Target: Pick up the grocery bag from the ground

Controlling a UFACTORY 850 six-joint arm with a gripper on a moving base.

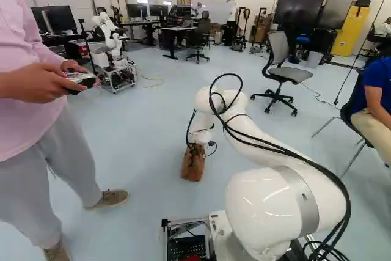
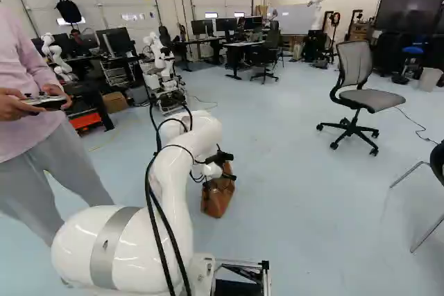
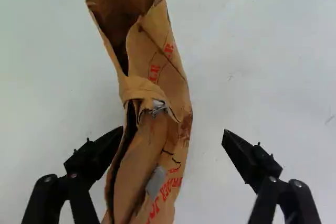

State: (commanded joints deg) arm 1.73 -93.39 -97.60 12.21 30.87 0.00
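Observation:
Brown and upright on the floor ahead of the base, the paper grocery bag (image 1: 193, 164) also shows in the right base view as the same bag (image 2: 217, 197). My gripper (image 2: 220, 166) is at the bag's top, partly hidden by the arm and cables. In the wrist view the gripper (image 3: 173, 132) stands open, its two fingers wide apart with the crumpled top of the bag (image 3: 157, 145) between them. One finger is at or very near the bag's side; whether they touch I cannot tell. A gap separates the other finger from the bag.
A person holding a controller (image 1: 82, 79) stands close, left of the arm, with a shoe (image 1: 110, 198) on the floor near the bag. A grey office chair (image 2: 361, 91) stands farther off to the right. Another robot (image 1: 111, 53) is at the back left.

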